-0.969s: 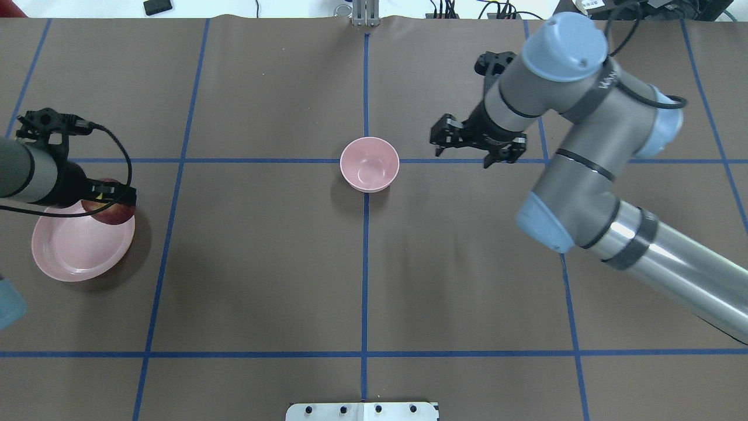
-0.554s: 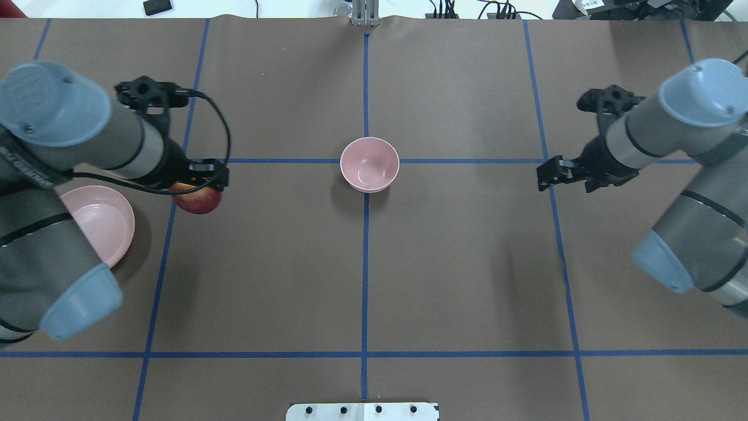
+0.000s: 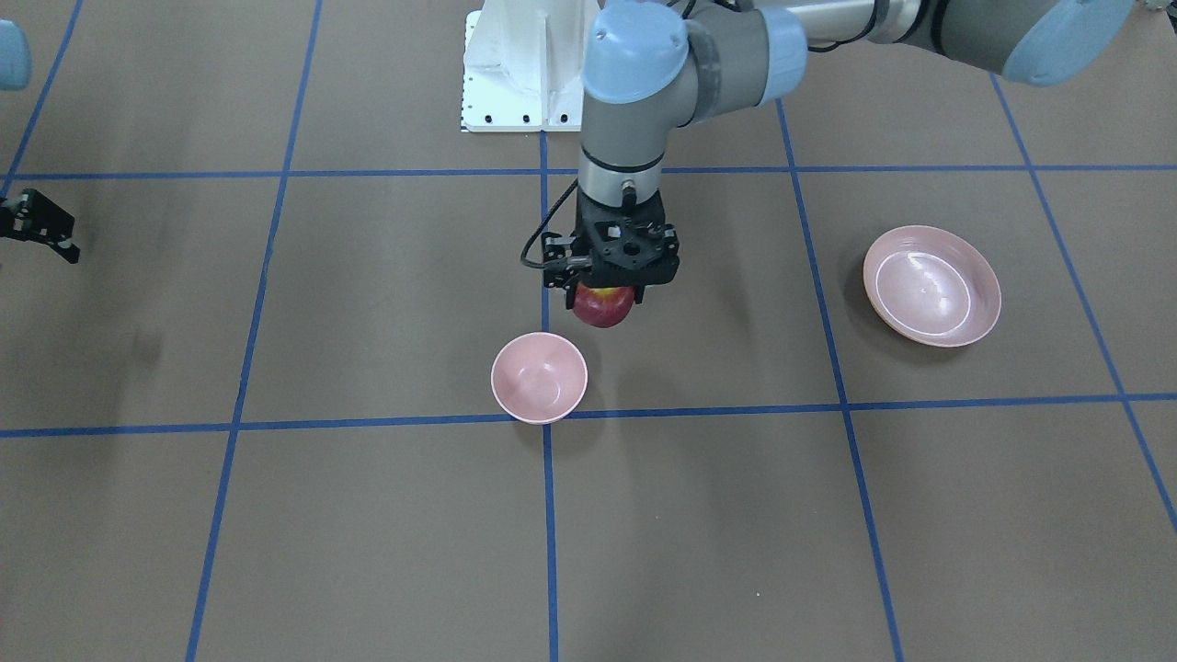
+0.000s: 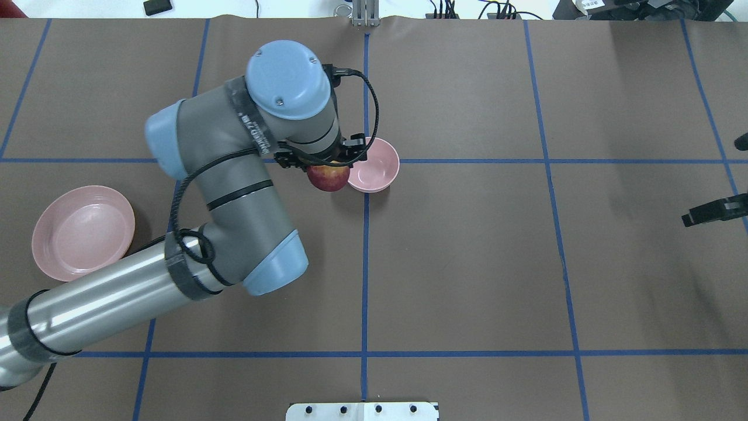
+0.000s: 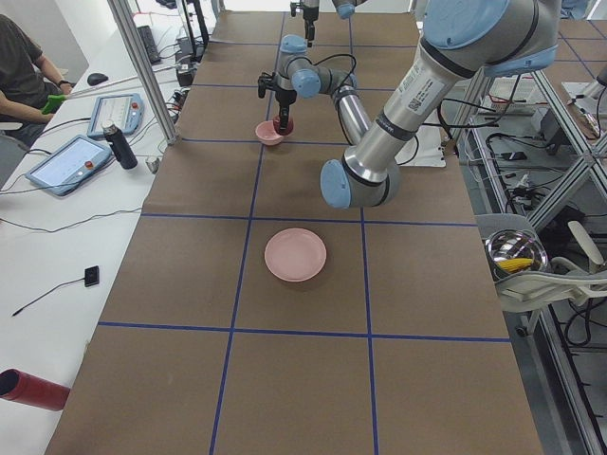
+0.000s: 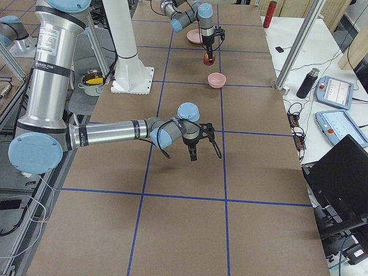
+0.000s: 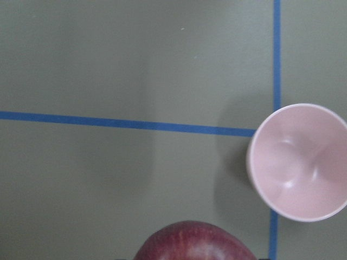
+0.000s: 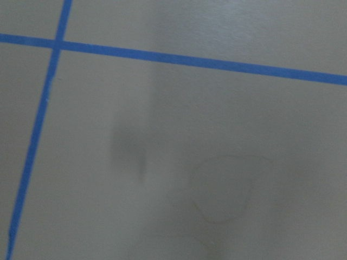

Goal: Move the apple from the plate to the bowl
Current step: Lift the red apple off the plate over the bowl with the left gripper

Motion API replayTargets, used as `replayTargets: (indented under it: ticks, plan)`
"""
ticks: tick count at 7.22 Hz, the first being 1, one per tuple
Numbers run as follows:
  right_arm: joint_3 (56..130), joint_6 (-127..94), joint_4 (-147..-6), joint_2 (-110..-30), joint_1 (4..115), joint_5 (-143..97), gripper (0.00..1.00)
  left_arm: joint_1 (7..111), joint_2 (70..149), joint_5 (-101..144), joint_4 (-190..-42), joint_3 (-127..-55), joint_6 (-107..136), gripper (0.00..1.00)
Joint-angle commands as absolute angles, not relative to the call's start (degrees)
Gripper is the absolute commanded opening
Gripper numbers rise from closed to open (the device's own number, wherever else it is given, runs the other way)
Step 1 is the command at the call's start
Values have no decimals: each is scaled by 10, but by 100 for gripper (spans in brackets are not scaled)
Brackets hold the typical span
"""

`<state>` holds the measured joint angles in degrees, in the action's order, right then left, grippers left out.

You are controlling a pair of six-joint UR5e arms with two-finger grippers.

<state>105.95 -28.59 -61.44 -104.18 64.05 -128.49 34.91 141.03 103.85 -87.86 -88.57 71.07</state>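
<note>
**Brown-papered table point(image 3: 368, 515): apple point(image 3: 604, 308) aloft by the bowl point(image 3: 539, 378)**

Left gripper point(image 3: 605, 296) points straight down, fingers clamped on the dark red apple. It holds the apple off the tabletop just beside the small pink bowl, not over its middle. Wide pink plate point(image 3: 931, 286) sits well apart. Right gripper point(image 3: 37, 225) is far off on the other side; it stands wide open.
</note>
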Motion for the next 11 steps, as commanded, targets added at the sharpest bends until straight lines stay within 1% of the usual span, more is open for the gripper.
replayTargets:
  ticks: [1, 2, 4, 8, 9, 10, 11]
  plan:
    - [1059, -256, -609, -1070, 661, -1294, 100, 345, 1476, 1008, -914, -783, 715, 0]
    - [1059, -256, -609, -1071, 661, -1294, 100, 341, 1497, 998, -945, -733, 715, 0]
    - [1059, -258, -609, -1070, 660, -1294, 100, 338, 1506, 986, -1002, -675, 711, 0]
    - [1059, -262, -609, -1068, 659, -1298, 100, 328, 1506, 985, -1021, -656, 711, 0]
    - [1059, -263, -609, -1068, 659, -1298, 100, 325, 1504, 981, -1033, -648, 711, 19]
    - [1060, -264, -609, -1068, 659, -1298, 100, 322, 1504, 979, -1040, -647, 711, 28]
    - [1059, -264, -609, -1068, 659, -1298, 100, 322, 1503, 979, -1040, -647, 710, 55]
